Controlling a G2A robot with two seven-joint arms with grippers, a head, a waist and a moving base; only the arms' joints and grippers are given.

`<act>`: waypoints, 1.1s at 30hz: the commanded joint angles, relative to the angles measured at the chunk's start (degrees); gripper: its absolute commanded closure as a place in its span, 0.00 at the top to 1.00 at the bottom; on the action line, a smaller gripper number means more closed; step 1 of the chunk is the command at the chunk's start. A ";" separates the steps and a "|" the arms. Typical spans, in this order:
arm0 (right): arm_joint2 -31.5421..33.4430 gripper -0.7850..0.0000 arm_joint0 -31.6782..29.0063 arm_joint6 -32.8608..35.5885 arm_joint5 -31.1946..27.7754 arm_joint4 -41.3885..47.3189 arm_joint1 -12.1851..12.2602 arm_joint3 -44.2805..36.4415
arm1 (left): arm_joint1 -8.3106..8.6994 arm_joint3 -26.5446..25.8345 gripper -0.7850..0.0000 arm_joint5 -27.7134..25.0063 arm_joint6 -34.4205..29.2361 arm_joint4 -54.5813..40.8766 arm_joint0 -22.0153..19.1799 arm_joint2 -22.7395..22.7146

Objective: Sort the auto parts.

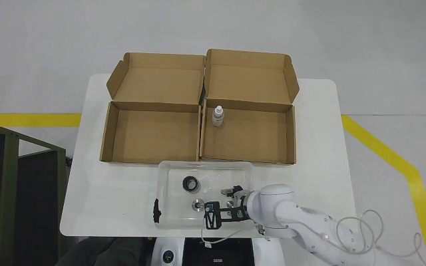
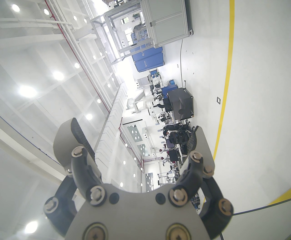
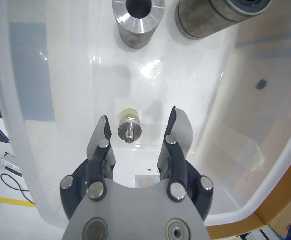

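A clear plastic bin (image 1: 204, 163) stands at the table's front edge. My right gripper (image 3: 138, 126) is low inside it and open, its fingers on either side of a small threaded metal fitting (image 3: 129, 131) without touching it. Farther along the bin floor stand a silver bored cylinder (image 3: 137, 20) and a dark ring bearing (image 3: 211, 20). In the top view the right gripper (image 1: 233, 194) enters the bin from the right, with the cylinder (image 1: 198, 205) and the bearing (image 1: 192, 184) to its left. My left gripper (image 2: 136, 136) is open and holds nothing, pointing level out into the room.
Behind the bin lie two open cardboard boxes: the left box (image 1: 106, 136) with nothing in it, the right box (image 1: 290, 136) holding a small white bottle (image 1: 217, 116). A small black piece (image 1: 156, 211) sits at the bin's left end. Bare table flanks the boxes.
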 commanded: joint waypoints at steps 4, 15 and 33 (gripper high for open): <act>-1.70 0.40 1.77 0.86 0.86 1.51 0.49 0.05 | 0.00 0.00 1.00 0.00 0.00 0.00 0.00 0.00; -4.13 0.07 4.65 1.37 1.38 5.44 0.95 0.99 | 0.00 0.00 1.00 0.00 0.00 0.00 0.00 0.00; -0.31 0.00 4.97 -6.59 -2.92 5.58 1.98 -3.56 | 0.00 0.00 1.00 0.00 0.00 0.00 0.00 0.00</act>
